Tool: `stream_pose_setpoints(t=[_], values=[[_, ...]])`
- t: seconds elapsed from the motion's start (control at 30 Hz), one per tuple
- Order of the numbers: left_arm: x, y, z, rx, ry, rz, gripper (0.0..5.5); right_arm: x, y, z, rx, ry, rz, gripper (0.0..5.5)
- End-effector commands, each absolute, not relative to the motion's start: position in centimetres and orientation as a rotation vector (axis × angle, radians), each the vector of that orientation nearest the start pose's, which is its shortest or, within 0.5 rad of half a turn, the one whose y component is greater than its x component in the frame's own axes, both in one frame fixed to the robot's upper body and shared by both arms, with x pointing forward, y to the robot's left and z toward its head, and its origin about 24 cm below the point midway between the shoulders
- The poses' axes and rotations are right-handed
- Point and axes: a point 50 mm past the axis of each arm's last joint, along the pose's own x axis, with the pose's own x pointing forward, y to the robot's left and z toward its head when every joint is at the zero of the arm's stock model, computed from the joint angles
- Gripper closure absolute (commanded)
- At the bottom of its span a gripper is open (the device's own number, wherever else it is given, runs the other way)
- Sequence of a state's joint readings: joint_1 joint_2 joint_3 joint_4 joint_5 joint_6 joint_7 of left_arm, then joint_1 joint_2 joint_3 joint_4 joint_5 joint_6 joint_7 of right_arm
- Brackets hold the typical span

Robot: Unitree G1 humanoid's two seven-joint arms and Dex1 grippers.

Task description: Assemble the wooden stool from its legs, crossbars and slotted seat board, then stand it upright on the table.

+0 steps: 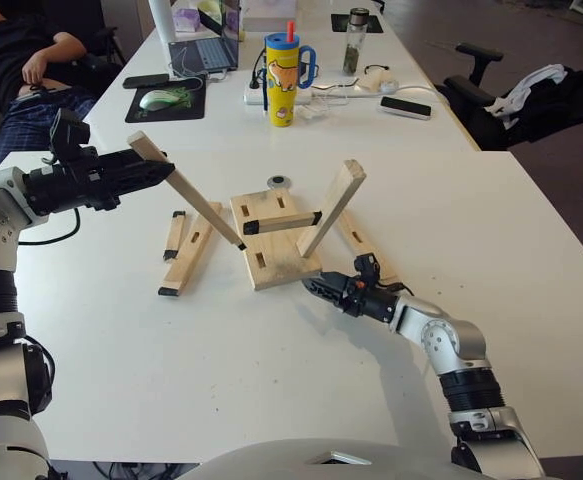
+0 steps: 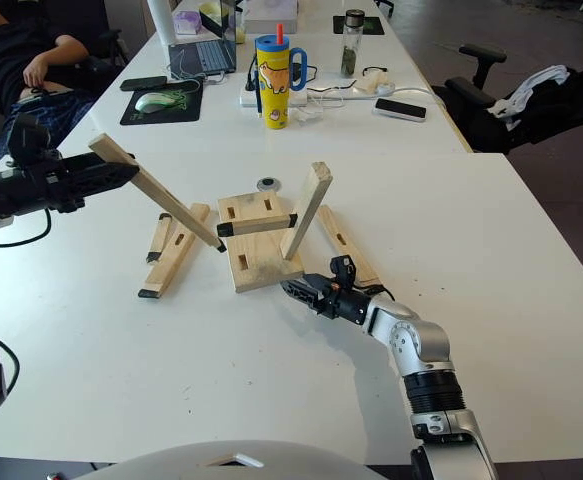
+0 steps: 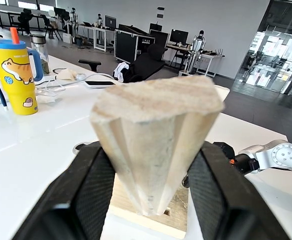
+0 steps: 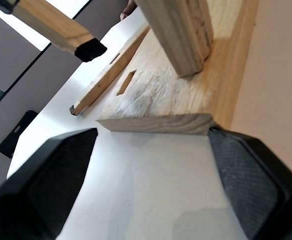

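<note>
— From the head?
— Left gripper (image 1: pixel 161 170) clamped on the top of a wooden leg (image 1: pixel 196 205), slanted down to the edge of the seat board (image 1: pixel 271 258); board flat on the white table (image 1: pixel 491 250); second leg (image 1: pixel 331 208) standing in a slot; crossbar (image 1: pixel 283 222) over the board, one end at that leg; right gripper (image 1: pixel 316 287) at the board's near corner. Behind, yellow tumbler (image 1: pixel 281 85) with a straw (image 1: pixel 291 30) in it; glass jar (image 1: pixel 355 45), contents unclear.
— Left wrist?
— Pads (image 3: pixel 85 200) pinching the leg's end.
— Right wrist?
— Fingers (image 4: pixel 50 170) spread wide, board corner between.
</note>
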State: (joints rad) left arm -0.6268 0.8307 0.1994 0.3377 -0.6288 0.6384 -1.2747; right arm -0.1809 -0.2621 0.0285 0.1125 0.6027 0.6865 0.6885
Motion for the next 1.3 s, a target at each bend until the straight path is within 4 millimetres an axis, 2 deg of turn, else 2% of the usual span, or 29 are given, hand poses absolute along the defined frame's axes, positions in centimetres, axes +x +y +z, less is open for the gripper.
stream_pose_setpoints(t=[0.03,0.17,0.3,0.37,0.6,0.8,0.9,1.13,1.3], values=[[29.8,27.0,20.0,-0.074,0.111,-1.032,3.42,26.9,-13.8,3.6,0.510,0.459,0.802,1.40],[29.4,26.1,19.7,-0.108,0.103,-1.051,3.42,26.5,-14.2,4.2,0.545,0.425,0.813,1.40],[29.1,25.8,19.4,-0.150,0.074,-1.048,3.42,24.5,-13.5,6.2,0.708,0.333,0.962,1.40],[29.0,25.3,19.3,-0.137,0.074,-1.061,3.42,23.8,-13.4,6.6,0.731,0.316,0.991,1.40],[29.3,24.3,18.6,-0.122,0.099,-1.087,3.42,24.1,-12.8,6.4,0.741,0.318,0.956,1.40],[29.7,23.7,18.9,-0.099,0.103,-1.106,3.42,24.3,-12.5,6.5,0.742,0.313,0.955,2.28],[29.9,23.8,19.3,-0.078,0.101,-1.109,3.42,24.1,-12.5,6.3,0.746,0.323,0.956,2.31],[30.2,24.0,19.3,-0.046,0.105,-1.111,3.42,24.4,-12.2,5.1,0.635,0.345,0.891,2.32],[30.4,23.9,18.9,0.020,0.134,-1.114,3.42,24.5,-11.9,4.7,0.580,0.354,0.876,2.32]])
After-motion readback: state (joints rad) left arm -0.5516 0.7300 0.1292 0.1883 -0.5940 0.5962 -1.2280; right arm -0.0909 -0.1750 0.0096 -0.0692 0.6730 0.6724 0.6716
